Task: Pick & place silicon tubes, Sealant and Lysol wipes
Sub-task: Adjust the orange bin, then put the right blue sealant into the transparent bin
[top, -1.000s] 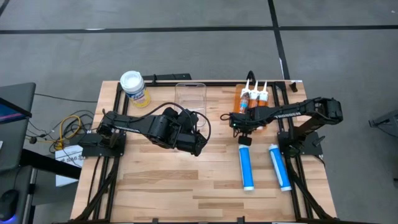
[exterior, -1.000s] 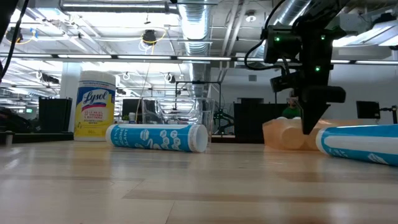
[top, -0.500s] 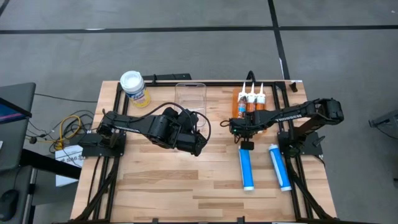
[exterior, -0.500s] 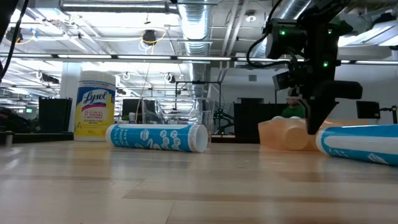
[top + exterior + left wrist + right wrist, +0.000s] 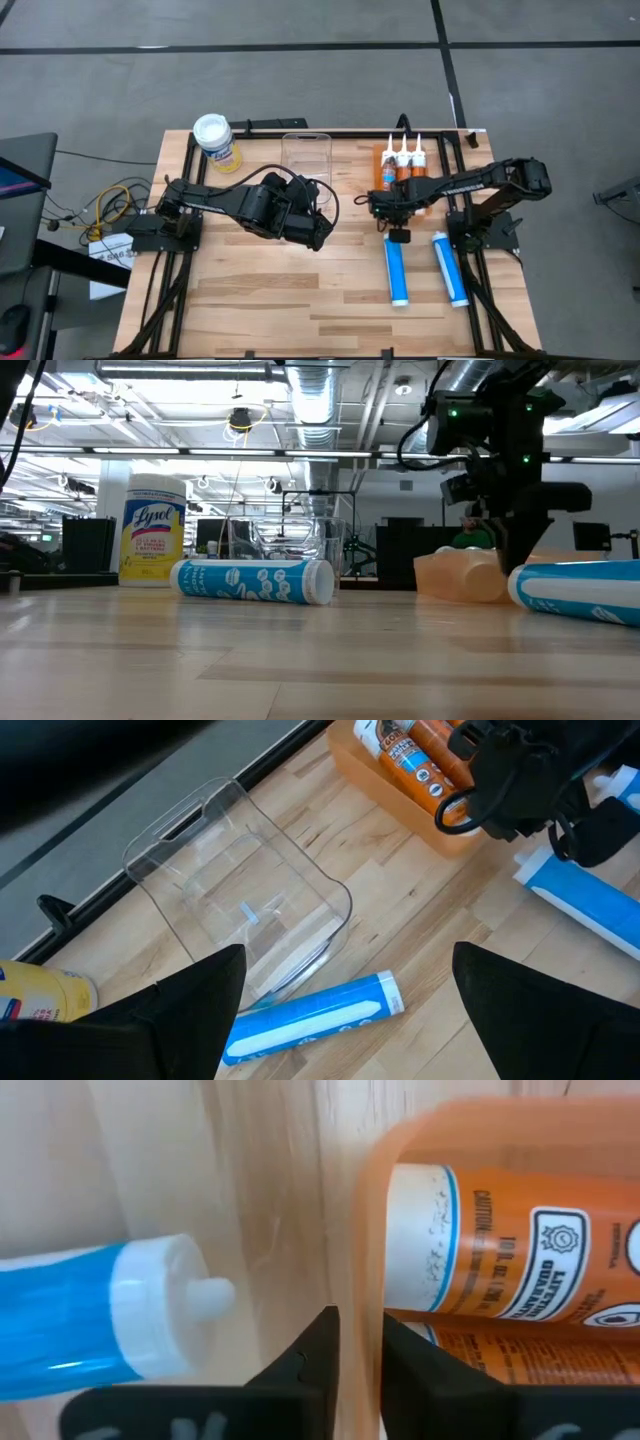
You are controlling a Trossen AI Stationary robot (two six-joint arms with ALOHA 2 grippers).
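Right gripper (image 5: 398,236): slightly open, low with its fingers astride the rim of the orange tray (image 5: 381,158) of sealant tubes (image 5: 404,165), near a blue silicone tube (image 5: 398,272); probably lining up.
Left gripper (image 5: 318,235): spread, waiting mid-worktop.
Lysol wipes (image 5: 215,141): upright, far-left corner, untouched.
Clear bin (image 5: 306,157): far edge, empty.

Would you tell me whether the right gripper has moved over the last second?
Yes. The right gripper has shifted slightly toward the front edge, still at the orange tray's near rim.
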